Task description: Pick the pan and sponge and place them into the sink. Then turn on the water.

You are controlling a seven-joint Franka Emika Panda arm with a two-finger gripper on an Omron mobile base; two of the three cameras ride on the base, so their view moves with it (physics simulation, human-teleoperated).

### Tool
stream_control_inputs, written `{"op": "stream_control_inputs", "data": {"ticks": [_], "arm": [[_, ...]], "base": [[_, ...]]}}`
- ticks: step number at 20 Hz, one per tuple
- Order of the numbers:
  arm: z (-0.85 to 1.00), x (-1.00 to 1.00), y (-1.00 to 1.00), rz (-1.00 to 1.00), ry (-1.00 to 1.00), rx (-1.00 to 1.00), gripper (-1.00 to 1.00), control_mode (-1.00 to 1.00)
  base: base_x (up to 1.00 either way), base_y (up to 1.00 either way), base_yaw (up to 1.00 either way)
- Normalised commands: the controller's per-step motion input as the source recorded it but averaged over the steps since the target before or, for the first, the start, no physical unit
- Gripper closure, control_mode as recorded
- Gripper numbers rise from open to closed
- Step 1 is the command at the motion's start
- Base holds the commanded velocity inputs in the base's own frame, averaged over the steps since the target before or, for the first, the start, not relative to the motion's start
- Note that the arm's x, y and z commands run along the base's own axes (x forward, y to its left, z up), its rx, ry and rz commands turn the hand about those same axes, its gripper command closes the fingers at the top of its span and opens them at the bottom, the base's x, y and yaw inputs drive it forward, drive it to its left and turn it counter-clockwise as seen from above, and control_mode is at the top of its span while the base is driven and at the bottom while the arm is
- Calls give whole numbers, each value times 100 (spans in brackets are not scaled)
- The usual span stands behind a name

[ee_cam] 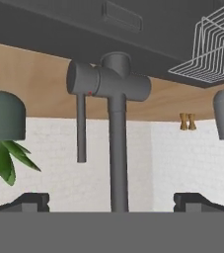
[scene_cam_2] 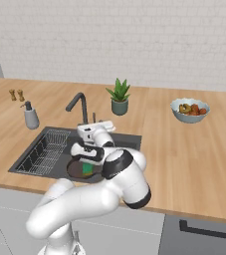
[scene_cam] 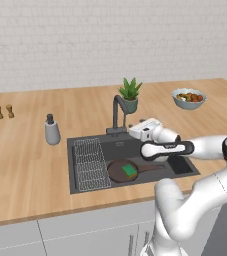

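Sitting in the sink [scene_cam: 182,167] right now: one pan [scene_cam: 119,171] with one green sponge [scene_cam: 130,170] lying flat on top of it — both down on the basin floor, just right of the wire rack [scene_cam: 89,162]. The pan's single handle [scene_cam: 152,167] runs off to the right, partly under the arm. No water stream visible from the faucet [scene_cam: 116,111].

The gripper [scene_cam: 133,131] hangs over the back edge of the basin, right up next to the faucet base. In the hand view the picture is rolled upside down, and the two fingertips [ee_cam: 29,201] stand wide apart with the faucet's post [ee_cam: 117,163] between them, nothing clamped.

Around it on the wooden counter [scene_cam: 25,165] — one soap dispenser [scene_cam: 51,130], two small shakers [scene_cam: 4,111], one potted plant [scene_cam: 129,94], one bowl of fruit [scene_cam: 189,98].
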Motion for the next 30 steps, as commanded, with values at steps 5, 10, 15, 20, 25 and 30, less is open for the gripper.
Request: {"op": "stream_control_inputs", "data": {"ticks": [5,10,15,20,25,30], "arm": [[-11,14,2,0,1,0,-100,-100],[-5,4,16,-2,0,0,-100,-100],[-9,12,14,-4,0,0,-100,-100],[-10,17,16,-5,0,0,-100,-100],[-10,12,15,-5,0,0,-100,-100],[-16,6,6,-5,0,0,-100,-100]], "base": [[0,0,0],[0,0,0],[0,0,0],[0,0,0],[0,0,0],[0,0,0]]}}
